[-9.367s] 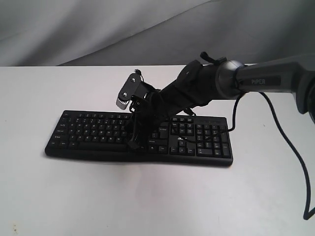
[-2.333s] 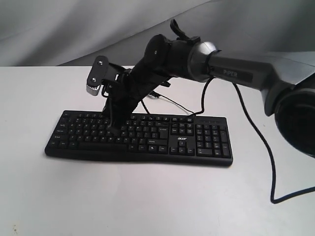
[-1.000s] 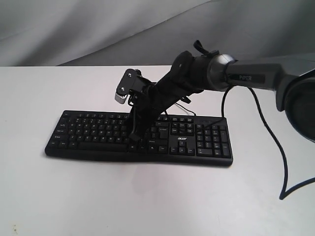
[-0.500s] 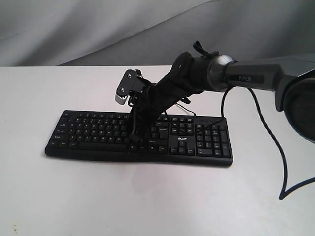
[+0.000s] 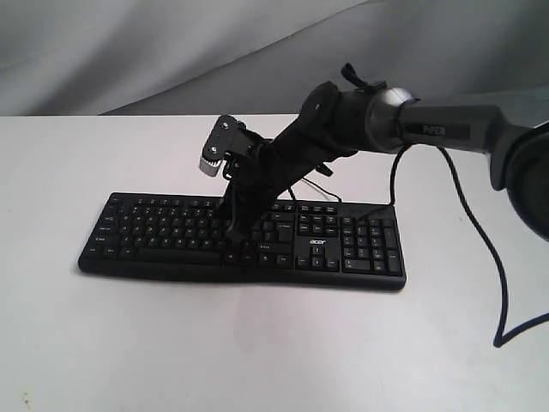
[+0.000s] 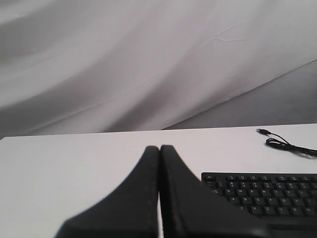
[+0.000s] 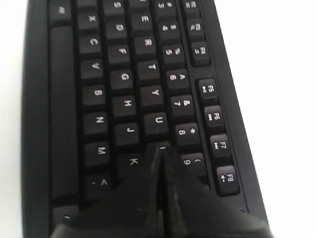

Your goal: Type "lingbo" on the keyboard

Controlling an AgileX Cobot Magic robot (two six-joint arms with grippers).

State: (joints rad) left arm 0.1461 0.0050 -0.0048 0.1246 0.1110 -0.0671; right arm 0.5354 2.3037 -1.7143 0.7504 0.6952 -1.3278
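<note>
The black keyboard (image 5: 163,233) lies flat on the white table (image 5: 257,343), with its acer logo towards the right. My right gripper (image 5: 232,233) reaches in from the right and points down at the keys right of the letter block's middle. In the right wrist view the right gripper (image 7: 158,149) is shut and empty, its tips over the I key, between K (image 7: 132,161) and 9 (image 7: 190,161); whether it touches I cannot tell. My left gripper (image 6: 159,148) is shut and empty, above bare table beside the keyboard (image 6: 262,194). It is out of the exterior view.
The keyboard's thin USB cable (image 6: 285,145) lies coiled on the table behind it. The right arm's black cable (image 5: 480,240) hangs over the table's right side. A grey cloth backdrop (image 5: 129,51) closes the far edge.
Over the last second the right gripper's tip has lifted slightly and shifted towards the keyboard's back rows. About two seconds ago it stood further left over the letter keys.
</note>
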